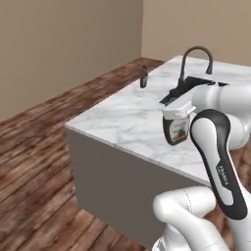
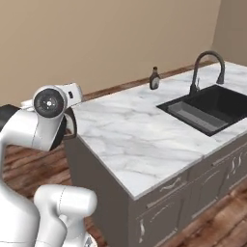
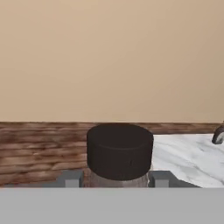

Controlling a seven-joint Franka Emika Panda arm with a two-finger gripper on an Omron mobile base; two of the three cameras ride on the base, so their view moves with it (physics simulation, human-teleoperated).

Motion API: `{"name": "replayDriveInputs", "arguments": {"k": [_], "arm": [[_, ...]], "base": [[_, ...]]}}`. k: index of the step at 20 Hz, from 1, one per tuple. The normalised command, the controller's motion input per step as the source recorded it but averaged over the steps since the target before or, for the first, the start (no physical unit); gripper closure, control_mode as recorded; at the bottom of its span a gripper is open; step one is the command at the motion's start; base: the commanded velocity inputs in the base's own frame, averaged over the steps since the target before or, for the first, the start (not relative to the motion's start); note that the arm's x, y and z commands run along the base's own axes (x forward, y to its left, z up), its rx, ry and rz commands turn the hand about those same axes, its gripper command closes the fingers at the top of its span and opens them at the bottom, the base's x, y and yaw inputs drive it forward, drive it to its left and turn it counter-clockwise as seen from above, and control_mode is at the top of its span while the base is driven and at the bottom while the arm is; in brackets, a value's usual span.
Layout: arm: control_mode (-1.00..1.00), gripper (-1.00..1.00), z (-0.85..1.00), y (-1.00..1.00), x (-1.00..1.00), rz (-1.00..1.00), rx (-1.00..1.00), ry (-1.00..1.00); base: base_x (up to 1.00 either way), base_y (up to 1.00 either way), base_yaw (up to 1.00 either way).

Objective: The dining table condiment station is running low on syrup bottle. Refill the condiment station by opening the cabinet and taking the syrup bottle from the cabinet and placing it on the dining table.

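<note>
Small white lettering on dark band of my forearm link (image 1: 223, 176), left base view: runs lengthwise, too small to make out. Label on syrup bottle (image 1: 177, 129) held in my claw (image 1: 175, 113): white-and-brown patch, no legible words. Distant second bottle (image 2: 154, 78) on surface (image 2: 135, 130): label unreadable.

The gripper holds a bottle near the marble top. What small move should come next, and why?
Probably lower the syrup bottle toward the dining table: the gripper grips it below its black cap, and it seems to hang just above the bare marble.
</note>
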Motion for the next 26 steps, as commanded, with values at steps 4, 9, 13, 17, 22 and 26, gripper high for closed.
{"name": "replayDriveInputs", "arguments": {"k": [4, 9, 13, 17, 22, 26], "arm": [[1.0, 1.0, 0.0, 0.0, 0.0, 0.0, 0.0, 0.0], [1.0, 1.0, 0.0, 0.0, 0.0, 0.0, 0.0, 0.0], [1.0, 1.0, 0.0, 0.0, 0.0, 0.0, 0.0, 0.0], [1.0, 1.0, 0.0, 0.0, 0.0, 0.0, 0.0, 0.0], [1.0, 1.0, 0.0, 0.0, 0.0, 0.0, 0.0, 0.0], [1.0, 1.0, 0.0, 0.0, 0.0, 0.0, 0.0, 0.0]], "base": [[0.83, 1.0, -0.28], [0.86, 1.0, -0.34], [0.72, 1.0, -0.39], [0.47, 1.0, -0.38], [0.43, 1.0, -0.34], [0.45, 1.0, -0.38]]}}
